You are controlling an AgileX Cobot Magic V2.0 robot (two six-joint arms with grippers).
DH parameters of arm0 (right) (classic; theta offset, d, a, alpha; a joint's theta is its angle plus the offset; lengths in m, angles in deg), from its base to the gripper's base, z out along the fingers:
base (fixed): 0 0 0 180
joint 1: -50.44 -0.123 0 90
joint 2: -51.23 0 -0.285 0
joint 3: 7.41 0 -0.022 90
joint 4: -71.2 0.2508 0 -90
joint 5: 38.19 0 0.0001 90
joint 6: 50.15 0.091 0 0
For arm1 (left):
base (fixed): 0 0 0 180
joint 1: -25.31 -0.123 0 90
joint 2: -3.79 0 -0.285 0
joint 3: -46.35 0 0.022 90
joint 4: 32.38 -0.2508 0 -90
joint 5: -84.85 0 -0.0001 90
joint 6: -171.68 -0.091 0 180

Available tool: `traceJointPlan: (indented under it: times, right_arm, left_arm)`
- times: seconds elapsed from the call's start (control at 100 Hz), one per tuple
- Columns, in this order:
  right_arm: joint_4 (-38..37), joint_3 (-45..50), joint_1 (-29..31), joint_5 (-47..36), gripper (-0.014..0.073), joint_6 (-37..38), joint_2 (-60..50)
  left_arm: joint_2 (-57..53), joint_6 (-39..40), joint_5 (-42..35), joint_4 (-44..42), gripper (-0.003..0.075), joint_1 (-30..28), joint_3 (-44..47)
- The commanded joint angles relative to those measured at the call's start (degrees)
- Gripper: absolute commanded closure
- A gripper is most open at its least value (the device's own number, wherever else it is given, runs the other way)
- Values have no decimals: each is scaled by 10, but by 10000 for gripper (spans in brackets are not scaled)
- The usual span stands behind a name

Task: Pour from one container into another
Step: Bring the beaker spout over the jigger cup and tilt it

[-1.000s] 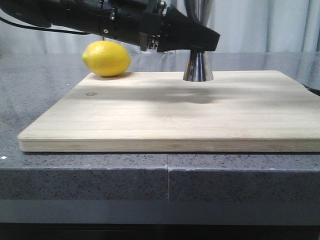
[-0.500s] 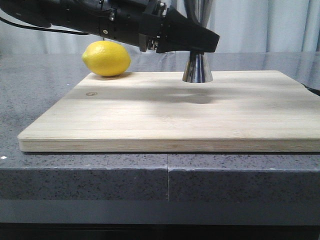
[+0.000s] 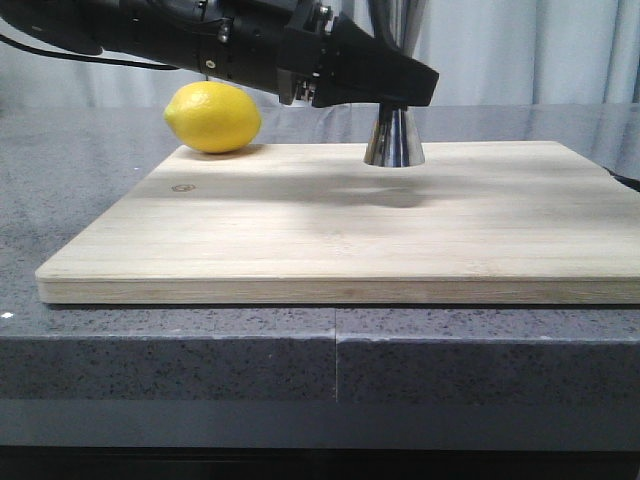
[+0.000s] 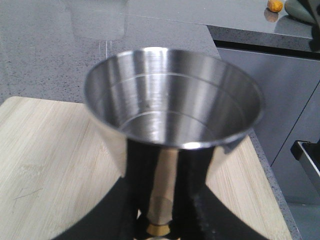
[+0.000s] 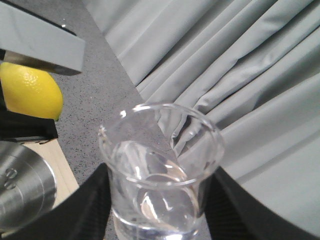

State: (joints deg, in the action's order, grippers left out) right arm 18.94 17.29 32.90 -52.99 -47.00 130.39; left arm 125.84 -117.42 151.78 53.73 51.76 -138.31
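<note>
The steel jigger (image 3: 393,140) is held just above the wooden board (image 3: 340,230), toward its far edge. My left gripper (image 3: 400,97) reaches in from the left and is shut on its narrow gold waist. In the left wrist view the jigger's open upper cup (image 4: 172,100) fills the picture, with black fingers (image 4: 132,200) on either side of the waist (image 4: 160,227). My right gripper (image 5: 157,205) is shut on the clear glass beaker (image 5: 160,160), which seems to hold some clear liquid. The beaker hangs beside and above the jigger's rim (image 5: 22,187). The left wrist view shows the beaker (image 4: 97,20) as a blur beyond the cup.
A yellow lemon (image 3: 212,117) lies at the board's far left corner, just left of the jigger. The board rests on a dark speckled counter (image 3: 200,360). Grey curtains (image 5: 225,60) hang behind. The right arm is out of the front view.
The jigger's base and my left gripper have hardly moved. The lemon and board are where they were.
</note>
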Motion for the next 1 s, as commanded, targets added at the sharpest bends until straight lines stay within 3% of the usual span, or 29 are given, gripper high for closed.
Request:
traceJointPlan:
  times: [0.0,0.99]
  right_arm:
    - [-5,-22,0,-35,365,-3,-19]
    - [-135,-22,0,-39,365,-3,-19]
  left_arm:
    - [-38,5,40,40,741,3,-18]
    - [-38,5,44,40,741,3,-18]
